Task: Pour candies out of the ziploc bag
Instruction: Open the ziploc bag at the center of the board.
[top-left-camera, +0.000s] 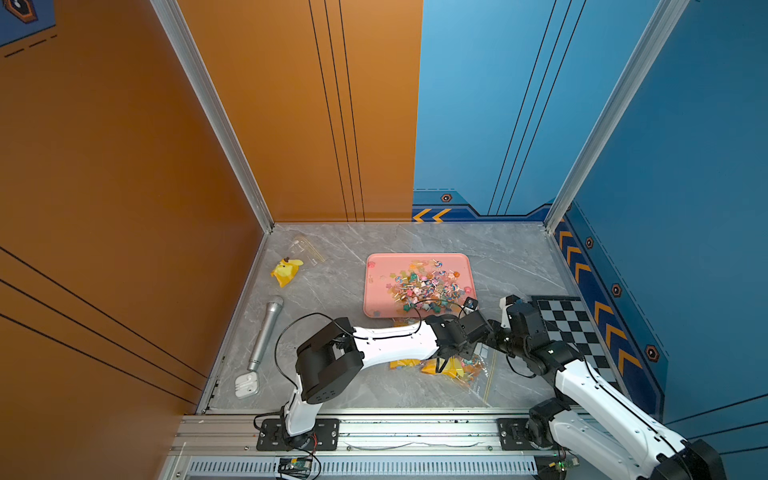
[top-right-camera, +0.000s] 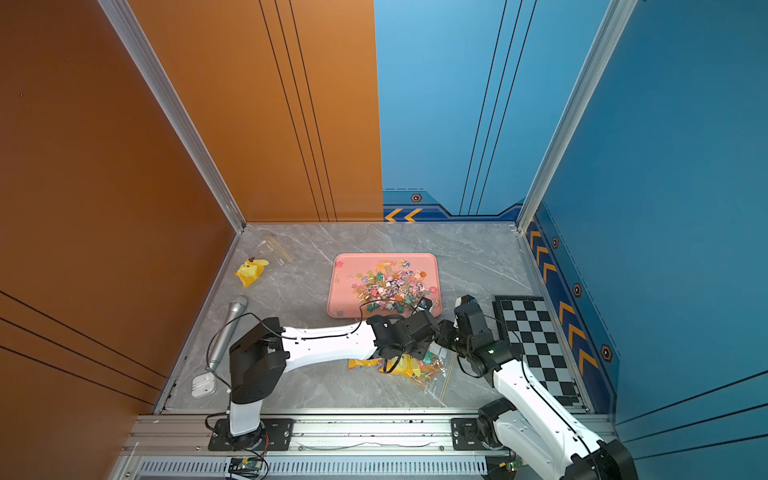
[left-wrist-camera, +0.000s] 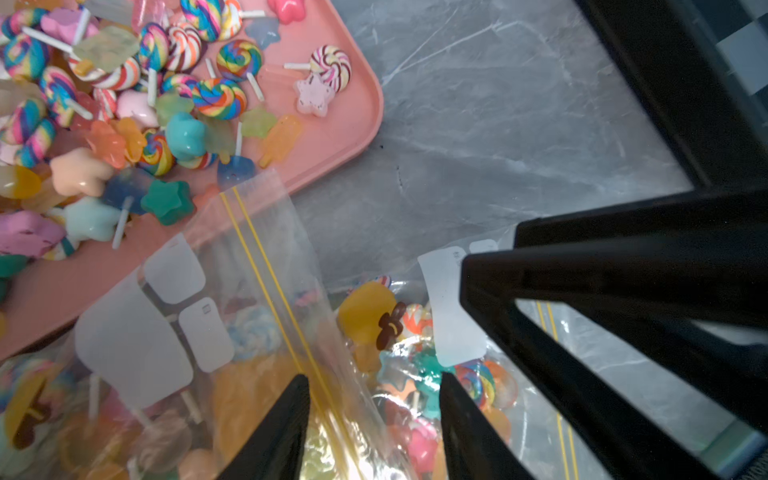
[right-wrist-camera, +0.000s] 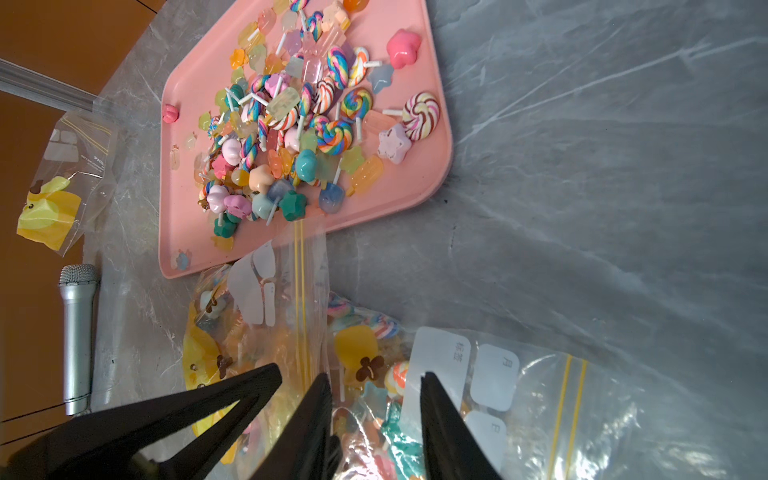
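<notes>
Two clear ziploc bags lie side by side in front of the pink tray, both holding candies. One ziploc bag has its yellow zip line reaching over the tray's near rim. The second, with white label patches, lies beside it. A heap of loose candies, lollipops and star shapes, lies on the tray. My left gripper is open, its fingertips straddling bag plastic. My right gripper is open too, right next to it over the bagged candies.
A silver microphone and a white earbud case lie at the left. A small bag with a yellow cartoon print lies at the back left. A chessboard sits at the right, under my right arm.
</notes>
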